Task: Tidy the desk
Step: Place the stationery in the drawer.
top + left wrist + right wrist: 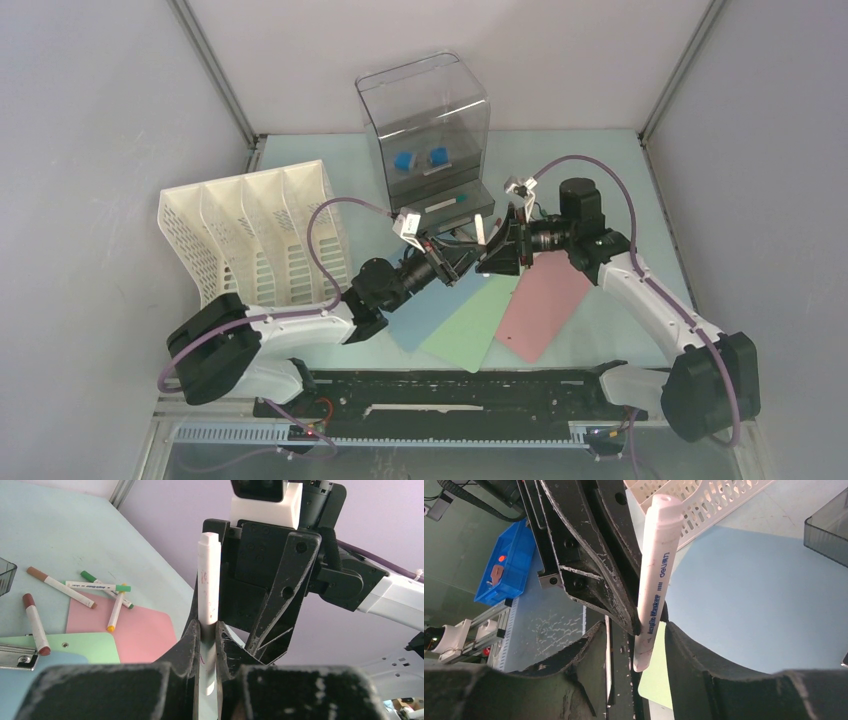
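Holding marker (208, 580) clamped in left fingers (182, 647), right fingers (689, 652) apart around it; other markers (97, 586) lying unsorted by pink sheet (145, 635).

rack (250, 235) on desk (610, 170), left of box (425, 130)

Here's a smooth, faintly glossy white plastic marker (208, 580), matt black plastic scuffed chalky-white on the left end effector (207, 631) fingers (182, 646), a matt pale counter (65, 530), a bright metal clip (17, 658), and a clear glossy plastic drawer box (425, 105).
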`<act>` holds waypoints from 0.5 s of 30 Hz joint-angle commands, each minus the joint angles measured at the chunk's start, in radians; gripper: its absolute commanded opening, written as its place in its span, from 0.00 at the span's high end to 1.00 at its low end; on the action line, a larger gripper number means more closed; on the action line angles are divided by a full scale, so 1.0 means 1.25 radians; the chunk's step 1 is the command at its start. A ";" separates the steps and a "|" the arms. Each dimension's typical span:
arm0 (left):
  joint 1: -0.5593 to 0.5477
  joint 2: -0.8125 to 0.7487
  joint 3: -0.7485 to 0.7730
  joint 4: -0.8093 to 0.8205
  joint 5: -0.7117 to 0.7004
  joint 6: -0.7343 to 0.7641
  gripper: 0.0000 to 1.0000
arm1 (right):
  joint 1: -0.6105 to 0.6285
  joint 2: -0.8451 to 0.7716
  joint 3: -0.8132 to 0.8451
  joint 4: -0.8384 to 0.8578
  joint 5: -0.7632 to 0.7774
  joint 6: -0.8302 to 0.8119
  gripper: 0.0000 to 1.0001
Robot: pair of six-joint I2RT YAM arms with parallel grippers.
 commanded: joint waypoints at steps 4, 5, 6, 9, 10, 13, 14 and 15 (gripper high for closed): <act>-0.008 0.002 0.033 0.052 -0.009 -0.011 1.00 | 0.014 0.005 -0.001 0.028 -0.002 0.009 0.53; -0.008 0.002 0.032 0.052 -0.008 -0.011 1.00 | 0.015 0.005 -0.002 0.028 -0.001 0.008 0.54; -0.007 0.001 0.031 0.053 -0.007 -0.011 1.00 | 0.015 0.005 -0.002 0.029 -0.001 0.009 0.56; -0.007 0.001 0.031 0.053 -0.007 -0.011 1.00 | 0.015 0.003 -0.002 0.031 0.000 0.008 0.64; -0.007 0.001 0.031 0.053 -0.007 -0.011 1.00 | 0.014 0.003 -0.002 0.030 0.002 0.008 0.70; -0.007 0.000 0.030 0.053 -0.008 -0.012 0.95 | 0.015 0.001 -0.002 0.030 0.008 0.005 0.81; -0.007 0.000 0.030 0.053 -0.009 -0.012 0.95 | 0.014 -0.001 -0.002 0.030 0.010 0.004 0.85; -0.007 -0.001 0.030 0.053 -0.010 -0.011 0.93 | 0.015 -0.001 -0.002 0.029 0.010 0.002 0.90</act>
